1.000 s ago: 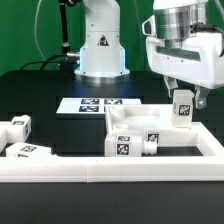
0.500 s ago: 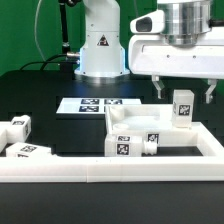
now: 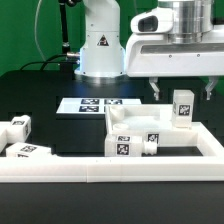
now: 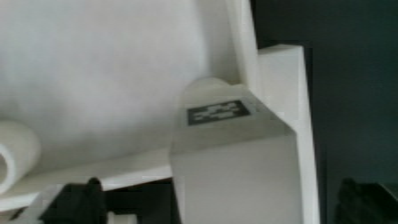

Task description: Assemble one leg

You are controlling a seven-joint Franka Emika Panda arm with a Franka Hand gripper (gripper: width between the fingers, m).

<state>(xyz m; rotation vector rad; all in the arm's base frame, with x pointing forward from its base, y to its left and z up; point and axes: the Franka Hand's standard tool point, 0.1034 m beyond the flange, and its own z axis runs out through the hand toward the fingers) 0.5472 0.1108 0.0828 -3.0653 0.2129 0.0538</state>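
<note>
Along the near edge lies the rail (image 3: 110,172); just behind it, at the exterior view's left, spare legs (image 3: 16,128) lie loose. Next comes the panel (image 3: 140,123), with another post (image 3: 128,146) lying against its near rim. The leg (image 3: 182,108) stands upright at the panel's near corner, toward the exterior view's right; whether it is seated cannot be told. The gripper (image 3: 183,94) hangs over it, fingers (image 3: 156,90) spread wide either side of its top, neither touching. Judgement: rigid, light, smooth plastic, liable to slip or topple; grip opposite flat faces, upper half, squarely. Farthest back lies the marker board (image 3: 95,103).
</note>
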